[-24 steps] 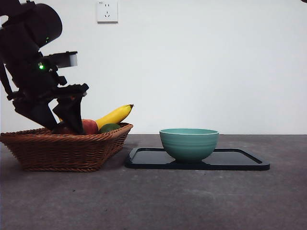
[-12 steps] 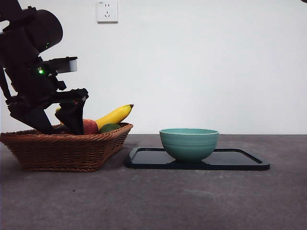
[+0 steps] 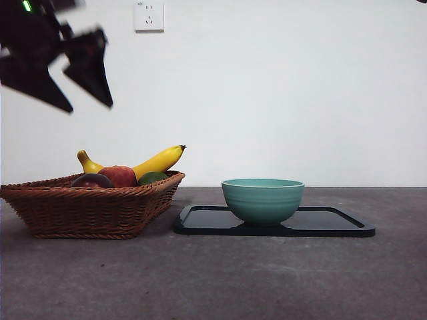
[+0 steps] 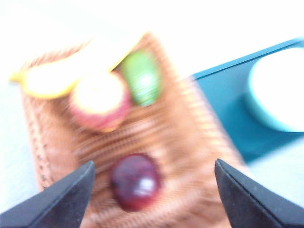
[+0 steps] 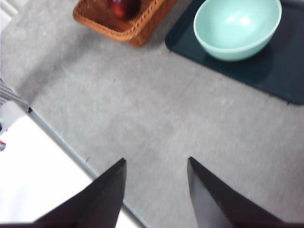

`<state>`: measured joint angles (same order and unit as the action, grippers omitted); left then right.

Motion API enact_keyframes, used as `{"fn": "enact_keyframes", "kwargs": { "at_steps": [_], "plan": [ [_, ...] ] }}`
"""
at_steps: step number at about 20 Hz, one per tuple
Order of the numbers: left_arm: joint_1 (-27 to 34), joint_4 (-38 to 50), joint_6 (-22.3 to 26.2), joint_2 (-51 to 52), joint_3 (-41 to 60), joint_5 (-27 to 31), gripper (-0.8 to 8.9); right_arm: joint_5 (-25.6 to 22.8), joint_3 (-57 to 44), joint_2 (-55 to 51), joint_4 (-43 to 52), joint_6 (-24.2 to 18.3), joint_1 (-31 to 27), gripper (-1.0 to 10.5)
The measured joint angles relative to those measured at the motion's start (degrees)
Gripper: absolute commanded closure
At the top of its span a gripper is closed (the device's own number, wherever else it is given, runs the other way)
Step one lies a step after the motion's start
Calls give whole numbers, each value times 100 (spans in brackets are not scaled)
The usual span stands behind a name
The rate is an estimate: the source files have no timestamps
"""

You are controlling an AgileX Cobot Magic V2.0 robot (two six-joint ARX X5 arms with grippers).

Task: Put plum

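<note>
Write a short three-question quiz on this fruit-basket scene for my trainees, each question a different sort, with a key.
1. True or false: the left claw holds the plum.
2. Where does the bowl stand? A) in the basket B) on the black tray C) on bare table
3. Fill in: the plum lies in the ____.

Key: 1 false, it hangs open above the basket; 2 B; 3 basket.

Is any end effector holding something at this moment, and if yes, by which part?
Nothing is held. The left end effector is open above the plum, which lies in the basket. The right end effector is open and empty.
</note>
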<state>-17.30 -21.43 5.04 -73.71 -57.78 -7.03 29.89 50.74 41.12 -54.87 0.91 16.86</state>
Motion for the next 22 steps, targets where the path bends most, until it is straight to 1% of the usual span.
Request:
{"fn": "enact_keyframes", "kwargs": {
  "at_steps": [7,12,14,17,22],
  "plan": [
    [-13,-1191,0,1574,0,-1414,411,0,0,0,199,2,0,741],
    [-13,-2459,2,2326,0,-2448,412,0,0,0,199,4,0,741],
    [-13,-2988,31,2457,0,-2741,412,0,0,0,199,50,0,741],
    [-20,-3456,188,2503,0,-2769,412,0,0,0,199,103,0,741],
    [-20,-3495,271,2503,0,-2769,412,0,0,0,190,153,0,741]
  ]
}}
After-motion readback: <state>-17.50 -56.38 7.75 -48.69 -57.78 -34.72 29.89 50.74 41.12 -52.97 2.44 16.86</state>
